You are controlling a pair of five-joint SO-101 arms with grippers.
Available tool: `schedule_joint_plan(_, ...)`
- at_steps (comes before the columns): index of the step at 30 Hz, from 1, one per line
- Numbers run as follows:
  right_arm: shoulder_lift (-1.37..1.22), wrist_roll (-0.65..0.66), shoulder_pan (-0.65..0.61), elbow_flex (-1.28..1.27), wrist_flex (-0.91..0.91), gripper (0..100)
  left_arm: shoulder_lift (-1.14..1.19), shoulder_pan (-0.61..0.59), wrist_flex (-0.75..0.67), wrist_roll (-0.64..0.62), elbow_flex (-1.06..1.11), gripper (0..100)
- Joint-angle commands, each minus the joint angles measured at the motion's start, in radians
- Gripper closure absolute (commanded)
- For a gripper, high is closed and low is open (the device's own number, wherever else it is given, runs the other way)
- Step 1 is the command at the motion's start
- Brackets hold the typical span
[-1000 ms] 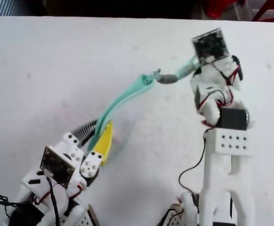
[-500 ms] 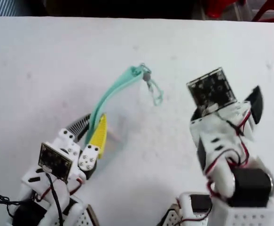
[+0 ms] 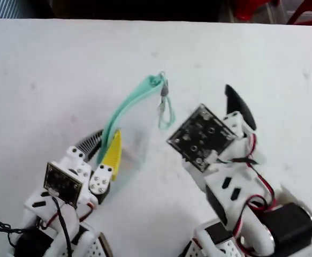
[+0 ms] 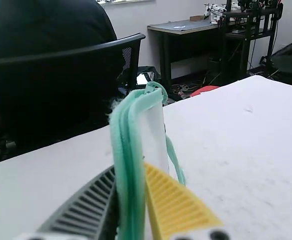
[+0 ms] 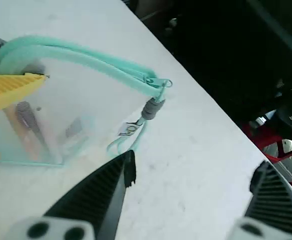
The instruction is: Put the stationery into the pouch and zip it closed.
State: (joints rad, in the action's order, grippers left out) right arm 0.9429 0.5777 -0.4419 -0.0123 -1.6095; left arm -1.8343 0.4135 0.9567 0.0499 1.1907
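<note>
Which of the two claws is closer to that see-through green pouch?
Left. The left gripper is shut on one end of the pouch. The right gripper is open and apart from it, beside the zipper pull at the other end.

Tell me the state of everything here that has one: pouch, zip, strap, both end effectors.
Pouch: standing on edge, clamped at one end, stationery inside.
Zip: closed.
Strap: loose, hanging off the far end.
Left end effector: shut on the pouch.
Right end effector: open, holding nothing, apart from the pouch.
</note>
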Motion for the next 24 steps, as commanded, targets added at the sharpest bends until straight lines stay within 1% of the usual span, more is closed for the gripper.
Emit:
schedule_joint_plan(1, -0.059, 0.038, -0.065, 0.034, -0.002, 65.9, 0.005, -0.005, -0.006, 0.008, 0.005, 98)
schedule_joint_plan(4, -0.102, 0.101, -0.128, 0.034, 0.002, 65.9, 0.005, -0.004, -0.008, 0.008, 0.005, 98)
schedule_joint_plan(8, -0.180, 0.181, -0.173, 0.041, 0.007, 65.9, 0.005, -0.004, -0.008, 0.008, 0.005, 98)
schedule_joint_plan(11, -0.232, 0.147, -0.229, 0.095, 0.012, 65.9, 0.005, 0.018, 0.002, 0.008, 0.005, 98)
schedule_joint_plan(15, -0.263, 0.100, -0.285, 0.221, 0.007, 65.9, 0.005, 0.093, 0.023, 0.009, 0.005, 98)
schedule_joint_plan(18, -0.265, 0.112, -0.308, 0.253, -0.018, 65.9, 0.005, 0.130, 0.023, 0.009, 0.005, 98)
schedule_joint_plan(19, -0.266, 0.155, -0.317, 0.249, -0.050, 65.9, 0.005, 0.139, 0.023, 0.009, 0.005, 98)
schedule_joint_plan(21, -0.269, 0.302, -0.331, 0.216, -0.114, 65.9, 0.005, 0.151, 0.029, 0.009, 0.005, 98)
schedule_joint_plan(24, -0.278, 0.373, -0.306, 0.146, -0.108, 65.9, 0.005, 0.174, 0.049, 0.023, 0.003, 98)
